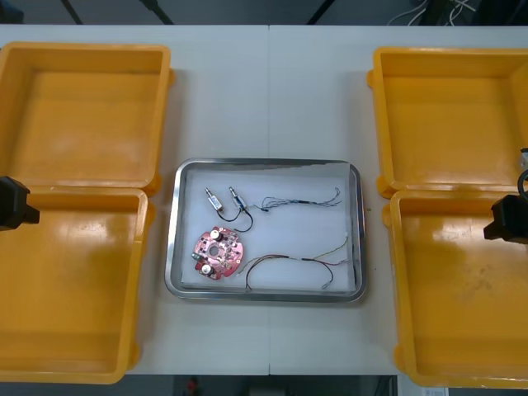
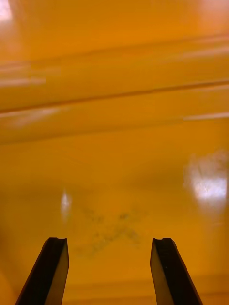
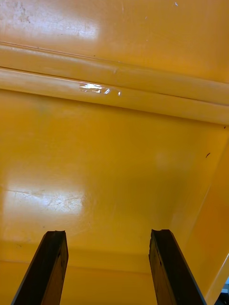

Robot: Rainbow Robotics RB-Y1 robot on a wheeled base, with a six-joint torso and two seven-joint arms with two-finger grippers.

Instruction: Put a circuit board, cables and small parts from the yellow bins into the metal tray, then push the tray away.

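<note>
The metal tray (image 1: pixel 266 162) sits in the middle of the light table (image 1: pixel 272 91), white inside, between the two pairs of yellow bins and apart from them on both sides. In its near-left part lies the round red circuit board (image 1: pixel 219 252). Just beyond the board lie two small metal parts (image 1: pixel 214 200), side by side, and a black cable (image 1: pixel 244 221) curls from them toward the board. A thin dark cable (image 1: pixel 301 201) stretches across the far-right part of the tray, and a mostly black cable with some red and yellow wires (image 1: pixel 297 260) runs along the near-right part, its ends fanning out close to the right wall. The left gripper (image 1: pixel 15 204) shows at the left edge of the front view, over the far end of the near left bin (image 1: pixel 140 272), just by the rim it shares with the far left bin (image 1: pixel 82 49). In the left wrist view, the left gripper (image 3: pixel 107 233) has its black fingers (image 3: pixel 50 267) spread wide with nothing between them, above the bin's bare floor. The right gripper (image 1: pixel 505 219) shows at the right edge of the front view, over the far end of the near right bin (image 1: pixel 394 280), close to the far right bin (image 1: pixel 379 124). In the right wrist view, the right gripper (image 2: pixel 109 240) is likewise spread wide and holds nothing, above that bin's scuffed floor.
</note>
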